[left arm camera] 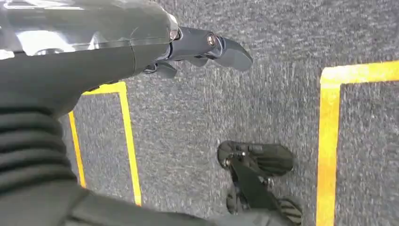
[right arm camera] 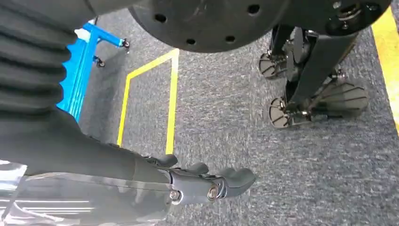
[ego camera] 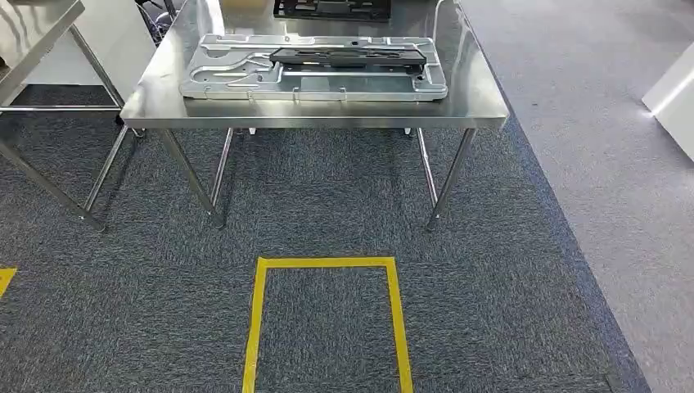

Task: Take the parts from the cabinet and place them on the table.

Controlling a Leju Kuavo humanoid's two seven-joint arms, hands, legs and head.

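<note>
The part point(ego camera: 313, 68) lies on the table point(ego camera: 479, 102) at top centre, long axis across; left hand point(left arm camera: 197, 49) and right hand point(right arm camera: 207, 181) hang empty, fingers loosely apart, equally far.

Blue-grey carpet tiles point(ego camera: 327, 205) across floor; lighter grey carpet strip point(ego camera: 606, 123) along right side. Yellow tape rectangle point(ego camera: 326, 264) marked on floor before stainless steel table point(ego camera: 164, 90) (polished tabletop, thin tubular legs). Second steel table point(ego camera: 33, 33) at left edge. White furniture corner point(ego camera: 675, 98) at far right. Blue metal frame on castors point(right arm camera: 82, 61) stands on carpet near another yellow tape outline point(right arm camera: 171, 94).
</note>
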